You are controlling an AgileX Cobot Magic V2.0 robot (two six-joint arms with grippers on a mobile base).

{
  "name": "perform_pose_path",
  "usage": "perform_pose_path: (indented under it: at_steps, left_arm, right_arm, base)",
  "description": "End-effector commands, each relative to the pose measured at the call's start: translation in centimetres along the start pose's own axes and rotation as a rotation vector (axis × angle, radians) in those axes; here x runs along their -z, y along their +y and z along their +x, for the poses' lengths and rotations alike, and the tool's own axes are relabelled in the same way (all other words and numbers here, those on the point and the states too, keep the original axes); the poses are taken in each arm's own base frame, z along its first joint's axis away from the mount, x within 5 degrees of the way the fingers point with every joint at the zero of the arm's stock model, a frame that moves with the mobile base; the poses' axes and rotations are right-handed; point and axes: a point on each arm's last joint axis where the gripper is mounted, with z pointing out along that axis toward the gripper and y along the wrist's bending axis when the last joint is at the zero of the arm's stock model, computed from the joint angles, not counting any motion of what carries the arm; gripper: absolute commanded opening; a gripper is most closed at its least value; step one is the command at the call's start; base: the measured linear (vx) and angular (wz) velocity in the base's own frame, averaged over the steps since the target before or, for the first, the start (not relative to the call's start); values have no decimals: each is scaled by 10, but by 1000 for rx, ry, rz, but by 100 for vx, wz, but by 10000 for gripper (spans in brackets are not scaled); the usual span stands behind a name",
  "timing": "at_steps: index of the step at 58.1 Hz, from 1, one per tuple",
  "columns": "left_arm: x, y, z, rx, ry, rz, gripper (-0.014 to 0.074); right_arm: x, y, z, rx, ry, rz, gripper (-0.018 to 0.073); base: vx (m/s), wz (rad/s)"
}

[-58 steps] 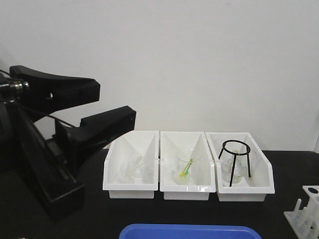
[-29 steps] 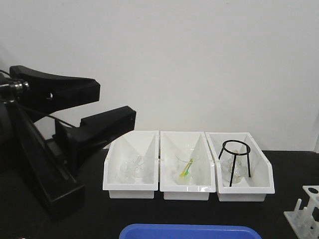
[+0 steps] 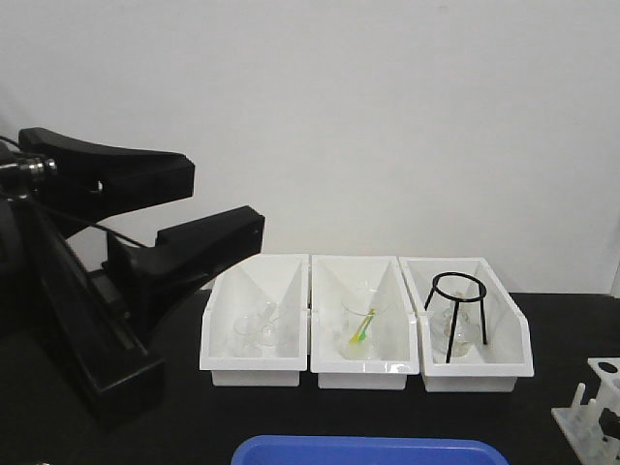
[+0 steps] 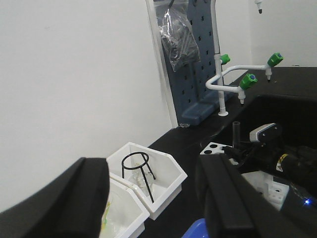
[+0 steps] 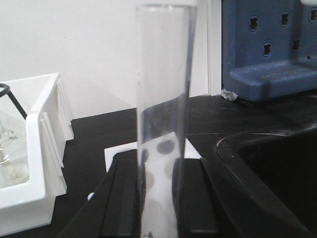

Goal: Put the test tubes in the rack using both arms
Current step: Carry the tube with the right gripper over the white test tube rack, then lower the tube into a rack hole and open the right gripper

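Black benchtop runs along a plain white wall. At its right edge stands the white rack, only partly inside the front view. The left wrist view shows the rack's holed top plate just left of the right arm.

A clear test tube stands upright in the right gripper, whose black jaws pinch its lower part from both sides. The rack's plate lies just beyond it, with holes showing through the glass. I cannot tell whether the tube's bottom touches the rack.

The left gripper hangs at the far left of the scene, well apart from the rack. It is raised above the bench and angled towards the bins, with its two long jaws spread wide and nothing between them.

Three white open-front bins sit side by side against the wall. The left one holds glassware, the middle one a green-and-yellow item, and the right one a black tripod ring stand. A blue tray lies nearest the camera. Further right are a sink, a blue pegboard and green-handled taps.
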Motion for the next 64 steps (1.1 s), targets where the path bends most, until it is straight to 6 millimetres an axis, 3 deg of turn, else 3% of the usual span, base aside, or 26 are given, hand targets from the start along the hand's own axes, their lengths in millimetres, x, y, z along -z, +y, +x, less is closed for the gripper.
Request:
perform_pose_path:
  at_steps: [1,32,53,64]
  left_arm:
    - [8,1,-19,10,-122,-5,498]
    - [8,1,-19,10,-123,-5,498]
    - [8,1,-19,11,-123,-5,498]
    - [8,1,-19,11,-123,-5,498]
  right_arm:
    - [-2,-1,-8,13,-23,3,25]
    - [-2,-2,-7,13,-20,4,302]
    - [-2,-1,-8,13,-25,4,311]
    - [-1,0,-21,18,-130,-8,311]
  base:
    - [0,0]
    - [0,0]
    - [0,0]
    - [0,0]
